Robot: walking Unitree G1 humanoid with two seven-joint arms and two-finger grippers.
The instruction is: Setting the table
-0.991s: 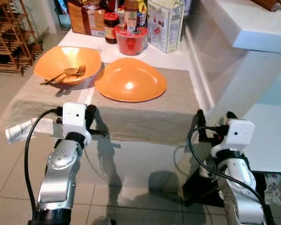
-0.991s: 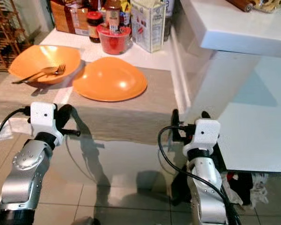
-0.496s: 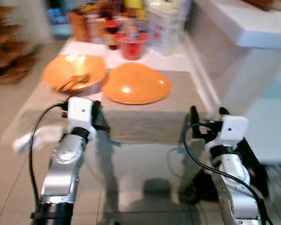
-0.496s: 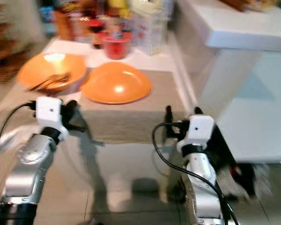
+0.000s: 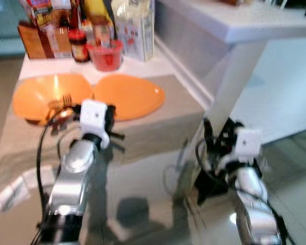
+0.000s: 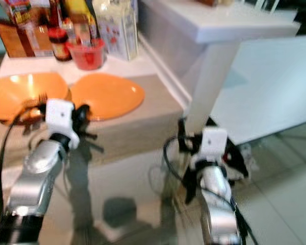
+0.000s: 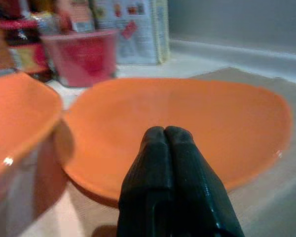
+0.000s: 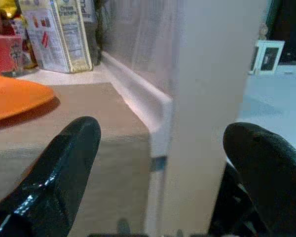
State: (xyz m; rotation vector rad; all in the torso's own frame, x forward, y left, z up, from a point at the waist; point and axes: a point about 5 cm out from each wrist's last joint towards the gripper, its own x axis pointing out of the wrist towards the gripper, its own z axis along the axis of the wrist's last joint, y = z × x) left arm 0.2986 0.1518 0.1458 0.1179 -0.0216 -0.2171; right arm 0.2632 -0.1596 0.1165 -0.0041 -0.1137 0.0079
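Observation:
Two orange dishes sit side by side on a beige cloth (image 5: 178, 104). The orange bowl (image 5: 33, 97) on the left holds a fork and spoon (image 5: 61, 106). Beside it on the right lies the shallow orange plate (image 5: 127, 96). My left gripper (image 7: 165, 132) is shut with nothing in it, low at the table's front edge and pointing at the plate (image 7: 187, 118) just ahead. Over at the table's right front corner, beside the white pillar (image 8: 212, 98), my right gripper (image 8: 160, 131) stands open and holds nothing.
A red tub (image 5: 106, 53), jars, a carton (image 5: 135, 25) and a brown packet crowd the back of the table. A white counter (image 5: 234, 20) on its pillar rises to the right. A rolled white object (image 5: 10, 191) lies by the tiled floor at the left.
The whole view has swung and blurred, so the camera moved. My left gripper now sits closer to the orange dishes than before. The right gripper stays by the table corner, still open.

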